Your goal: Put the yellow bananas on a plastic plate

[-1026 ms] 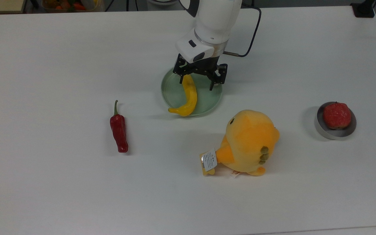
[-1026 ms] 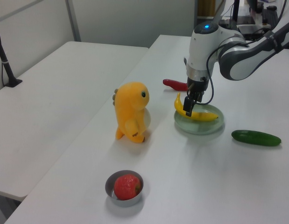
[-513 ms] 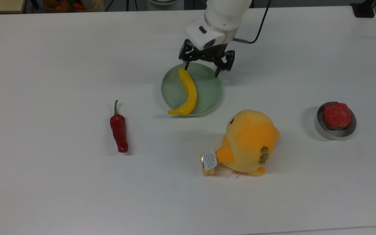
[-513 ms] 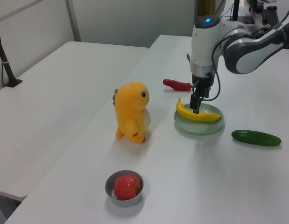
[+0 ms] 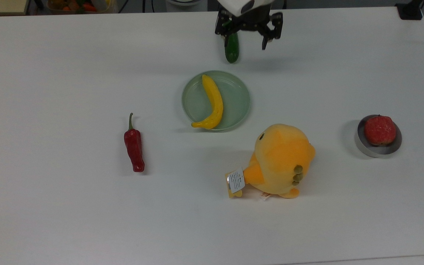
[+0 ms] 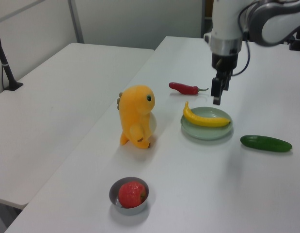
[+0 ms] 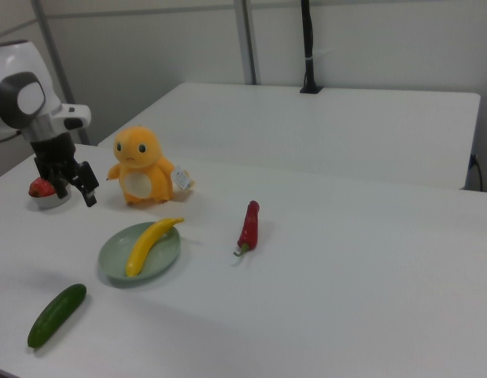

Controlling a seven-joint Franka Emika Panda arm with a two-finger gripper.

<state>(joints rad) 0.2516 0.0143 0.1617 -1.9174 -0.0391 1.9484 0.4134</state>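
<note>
Now the yellow bananas (image 5: 212,103), really one slender, curved, smooth banana, lie inside the plastic plate (image 5: 237,103), a round, shallow, pale mint-green dish with a raised rim. Stem tip pokes over the rim at the top view's lower left. Gripper (image 5: 248,36), black, two thin fingers spread apart and holding nothing, hangs above the table beyond the plate, at the top view's upper edge; white glossy arm shell above it. Dark green cucumber (image 5: 231,48), smooth and blunt-ended, lies flat on the table partly under the gripper in the top view, well apart from the plate. Red chili pepper (image 5: 134,148), glossy, wrinkled, with a green stem, lies to the top view's left of the plate. Yellow-orange plush dinosaur (image 5: 280,161), fuzzy and rounded, with a paper tag, stands near the plate toward the top view's lower right. Small grey metal dish (image 5: 377,149), round with a straight wall, holds a bumpy red fruit (image 5: 380,130) at the top view's right. Table (image 5: 68,221) is matte white and flat.
</note>
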